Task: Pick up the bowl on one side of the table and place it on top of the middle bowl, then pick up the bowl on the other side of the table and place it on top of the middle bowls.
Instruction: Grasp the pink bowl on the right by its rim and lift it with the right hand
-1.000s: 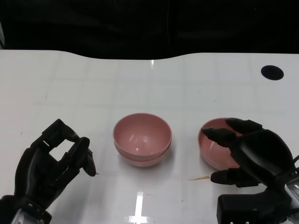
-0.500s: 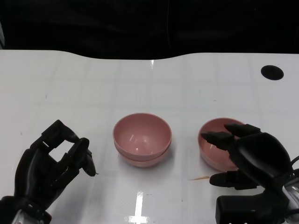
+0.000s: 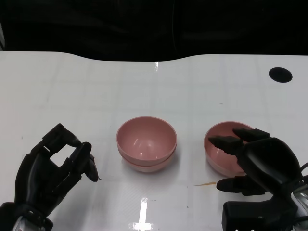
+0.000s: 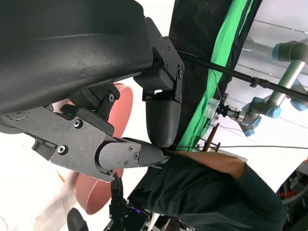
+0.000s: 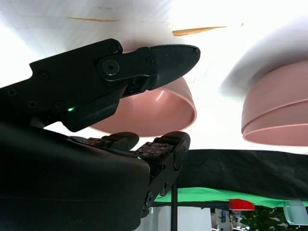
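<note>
Right robot hand (image 3: 257,161) spread over the rim of the pink bowl (image 3: 222,154) on the worktop's (image 3: 154,91) right side, fingers apart and not closed on it.

Its fingertips (image 3: 217,140) reach above the bowl's opening while the thumb lies beside the near wall; the wrist view shows the bowl between thumb and fingers, with a gap left. At the centre stands a stack of two pink bowls (image 3: 147,143), one nested in the other, well apart from the right bowl. The left robot hand (image 3: 53,168) rests at the near left, fingers curled in around nothing. A black round hole (image 3: 280,74) marks the far right corner.
</note>
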Action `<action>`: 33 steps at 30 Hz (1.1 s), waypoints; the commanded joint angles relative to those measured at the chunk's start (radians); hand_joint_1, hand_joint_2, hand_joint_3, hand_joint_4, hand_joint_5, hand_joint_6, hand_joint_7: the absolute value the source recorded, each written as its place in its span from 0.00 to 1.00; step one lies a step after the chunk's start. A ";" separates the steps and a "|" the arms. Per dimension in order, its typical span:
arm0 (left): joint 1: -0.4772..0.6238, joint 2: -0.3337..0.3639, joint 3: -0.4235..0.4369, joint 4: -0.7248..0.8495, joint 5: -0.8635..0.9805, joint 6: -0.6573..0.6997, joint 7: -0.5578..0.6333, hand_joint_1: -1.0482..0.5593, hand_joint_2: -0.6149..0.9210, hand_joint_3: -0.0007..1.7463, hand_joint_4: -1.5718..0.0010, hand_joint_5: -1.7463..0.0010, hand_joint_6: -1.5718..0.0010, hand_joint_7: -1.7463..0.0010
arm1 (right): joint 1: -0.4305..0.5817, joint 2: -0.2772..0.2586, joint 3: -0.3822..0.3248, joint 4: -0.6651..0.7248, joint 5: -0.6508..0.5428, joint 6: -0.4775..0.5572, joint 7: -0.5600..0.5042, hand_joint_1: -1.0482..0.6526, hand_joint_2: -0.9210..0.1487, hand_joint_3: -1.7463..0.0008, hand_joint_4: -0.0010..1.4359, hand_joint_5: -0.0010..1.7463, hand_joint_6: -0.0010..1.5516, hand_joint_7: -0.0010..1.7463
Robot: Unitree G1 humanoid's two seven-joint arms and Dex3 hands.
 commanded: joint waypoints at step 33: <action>-0.009 0.011 0.009 0.020 0.006 -0.016 -0.015 0.51 0.94 0.26 0.41 0.00 0.60 0.00 | -0.004 -0.018 0.007 0.047 0.015 0.018 -0.021 0.15 0.00 0.86 0.35 0.02 0.36 0.01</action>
